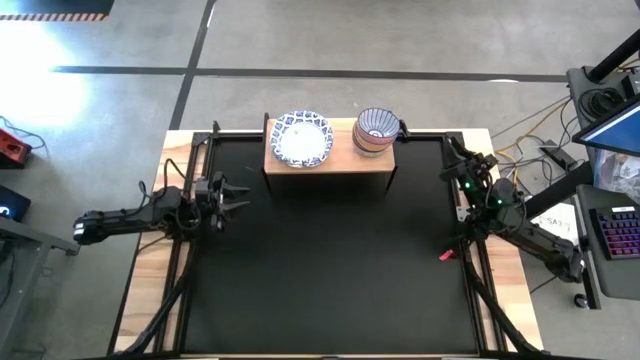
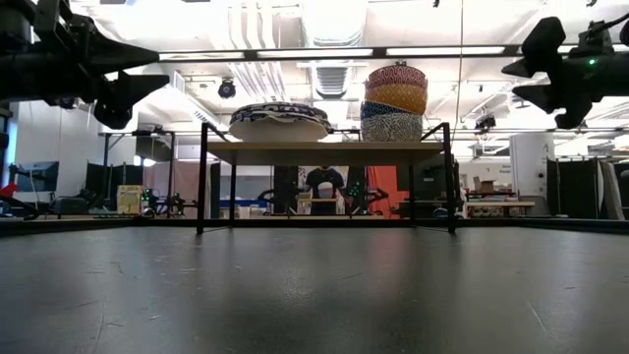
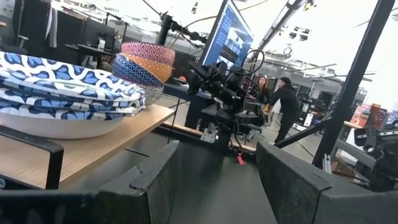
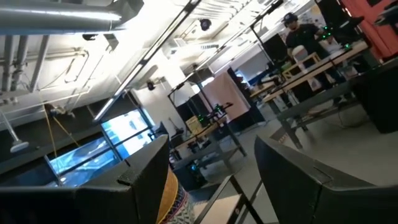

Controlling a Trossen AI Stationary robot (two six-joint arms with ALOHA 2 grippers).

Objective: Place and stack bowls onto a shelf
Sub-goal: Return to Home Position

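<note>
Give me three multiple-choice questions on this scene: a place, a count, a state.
1. Where are the wide white ceramic bowls with blue-patterned rims? A) low wooden-topped shelf B) a drawer C) a gripper
2. How many small round bowls are stacked beside them? A) two B) four C) six
3. The left gripper and right gripper are: A) gripping bowls B) open, empty C) pushing the shelf
A: they rest on its board. B: four bands show in the low view. B: wrist views show parted, empty fingers.
</note>
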